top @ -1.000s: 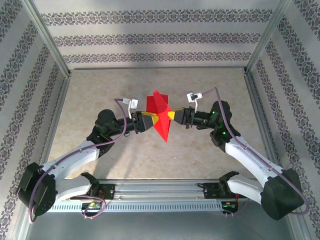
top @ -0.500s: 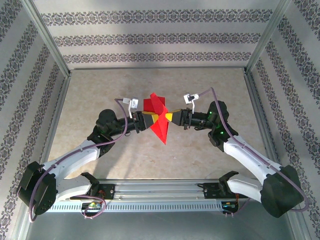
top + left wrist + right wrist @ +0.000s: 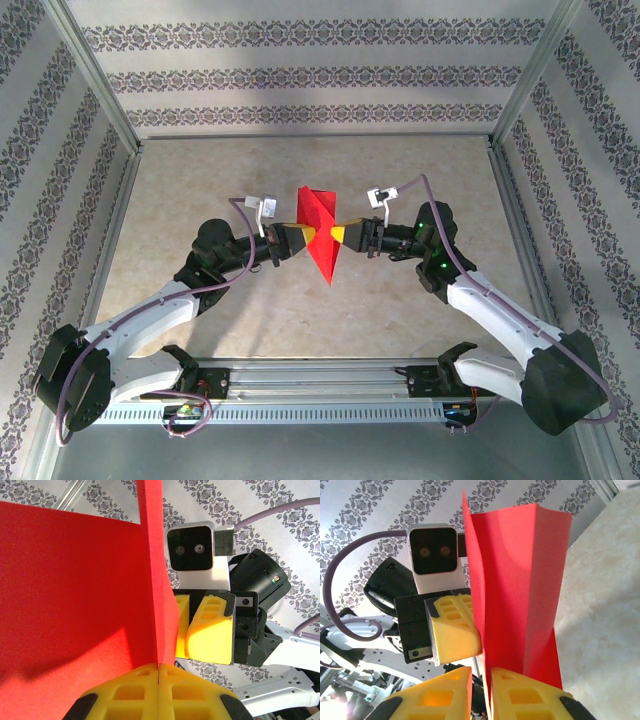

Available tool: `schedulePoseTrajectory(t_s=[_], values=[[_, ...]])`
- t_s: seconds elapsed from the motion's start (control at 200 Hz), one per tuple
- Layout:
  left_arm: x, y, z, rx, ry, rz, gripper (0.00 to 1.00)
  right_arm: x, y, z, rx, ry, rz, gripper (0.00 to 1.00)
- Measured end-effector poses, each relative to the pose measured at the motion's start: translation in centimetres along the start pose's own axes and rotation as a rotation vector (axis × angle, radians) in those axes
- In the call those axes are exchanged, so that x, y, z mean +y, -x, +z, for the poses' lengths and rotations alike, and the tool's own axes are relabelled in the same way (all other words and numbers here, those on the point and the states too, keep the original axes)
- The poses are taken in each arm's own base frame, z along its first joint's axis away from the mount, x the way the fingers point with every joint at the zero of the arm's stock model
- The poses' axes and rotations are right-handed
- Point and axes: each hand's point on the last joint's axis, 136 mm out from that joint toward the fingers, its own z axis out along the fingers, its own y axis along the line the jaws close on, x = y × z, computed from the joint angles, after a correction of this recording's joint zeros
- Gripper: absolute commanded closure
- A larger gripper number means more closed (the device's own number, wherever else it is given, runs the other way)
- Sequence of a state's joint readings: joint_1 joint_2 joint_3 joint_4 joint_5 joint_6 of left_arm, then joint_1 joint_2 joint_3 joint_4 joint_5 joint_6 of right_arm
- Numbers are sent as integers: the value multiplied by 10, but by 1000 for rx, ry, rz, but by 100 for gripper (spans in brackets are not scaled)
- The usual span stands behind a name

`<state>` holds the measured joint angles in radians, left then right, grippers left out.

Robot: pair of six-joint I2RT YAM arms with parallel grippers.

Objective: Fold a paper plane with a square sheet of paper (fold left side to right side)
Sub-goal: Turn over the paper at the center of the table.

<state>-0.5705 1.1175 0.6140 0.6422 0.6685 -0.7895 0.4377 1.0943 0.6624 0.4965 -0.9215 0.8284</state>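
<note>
So here's my red sheet of paper (image 3: 318, 215), folded and standing on edge over the middle of the tabletop (image 3: 400, 310), about halfway between the left and right edges. From above it's a long thin wedge, wide end toward the far edge and a sharp point aimed at the near edge. That point doesn't touch the surface.

My left tool (image 3: 306, 238) is squeezed together right on the paper. In its wrist view the two chunky yellow fingers (image 3: 125, 695) meet at a seam, and the thin paper edge runs straight down into it.

My right tool (image 3: 339, 235) comes in from the other side, and its fingers are a little apart. The paper's edge sits in that slim gap, so it's not really pinched there.

The paper is matte, plain red and crisply creased, and from the right wrist its panels make a V-shaped trough. The fingers are blocky yellow plastic with little recessed pockets. The tabletop looks like pale beige marbled stone.
</note>
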Motion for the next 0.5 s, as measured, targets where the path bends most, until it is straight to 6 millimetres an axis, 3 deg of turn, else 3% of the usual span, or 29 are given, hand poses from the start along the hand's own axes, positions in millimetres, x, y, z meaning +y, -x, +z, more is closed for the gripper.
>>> schedulePoseTrajectory(t_s=[0.21,0.345,0.43,0.5], values=[[1,1,0,-6,6,0,96,-6,14,-38,-121,-102,-26,39],[-1,4,1,-9,2,3,96,-17,1,-45,-122,-133,16,12],[-5,8,1,-15,-4,10,96,-28,-11,-45,-106,-155,65,3],[-7,10,2,-20,-8,14,96,-29,-20,-41,-84,-152,82,2]])
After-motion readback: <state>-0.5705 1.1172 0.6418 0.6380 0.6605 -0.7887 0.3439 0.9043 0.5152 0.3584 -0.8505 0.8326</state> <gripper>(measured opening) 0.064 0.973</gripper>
